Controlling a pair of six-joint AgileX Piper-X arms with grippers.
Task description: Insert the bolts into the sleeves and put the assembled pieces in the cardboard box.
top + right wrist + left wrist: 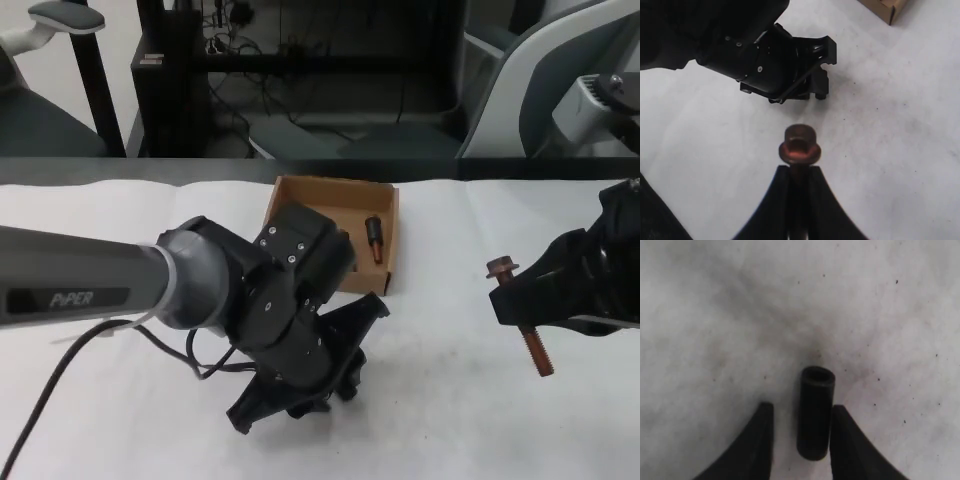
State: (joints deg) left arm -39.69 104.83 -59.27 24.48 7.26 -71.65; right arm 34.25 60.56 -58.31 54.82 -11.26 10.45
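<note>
Left tool (802, 410): fingers parted, not gripping, set either side of a black sleeve (815, 412) that lies on the white counter (450, 400) just in front of the cardboard box (335, 187). Right tool (799, 175): closed on the shank of a copper bolt (799, 148), held above the counter, tilted, head uppermost, well apart from the box. One assembled piece (374, 238) lies inside the box.

Only marking noted: one short white printed word (75, 298) on the grey cylindrical link of the left arm (60, 262), high view.
</note>
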